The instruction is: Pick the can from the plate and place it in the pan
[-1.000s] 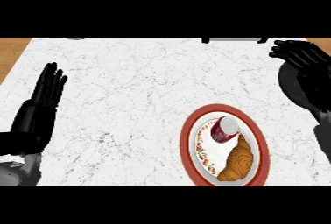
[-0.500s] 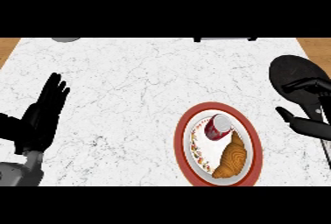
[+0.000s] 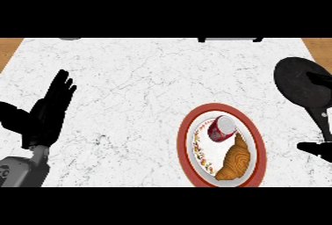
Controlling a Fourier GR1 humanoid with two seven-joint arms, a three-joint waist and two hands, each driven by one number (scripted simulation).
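A red can (image 3: 220, 128) stands upright on the upper part of a red-rimmed plate (image 3: 184, 147), next to a croissant (image 3: 235, 161). The black pan (image 3: 299, 82) sits at the counter's right edge, its handle running down toward me. My left hand (image 3: 50, 110) is open at the far left, fingers up, resting well away from the plate. Of my right hand (image 3: 318, 149) the fingers show over the pan's right part and the thumb below them, to the right of the plate; it touches neither the can nor the plate.
The white marble counter (image 3: 136, 74) stretches between my left hand and the plate. Wooden floor shows at the top corners beyond the counter's far edge. Dark objects (image 3: 230, 39) lie cut off along the far edge.
My right hand has drawn back toward the right edge, uncovering most of the pan. My left hand has shifted slightly to the right in the view. The can stays on the plate.
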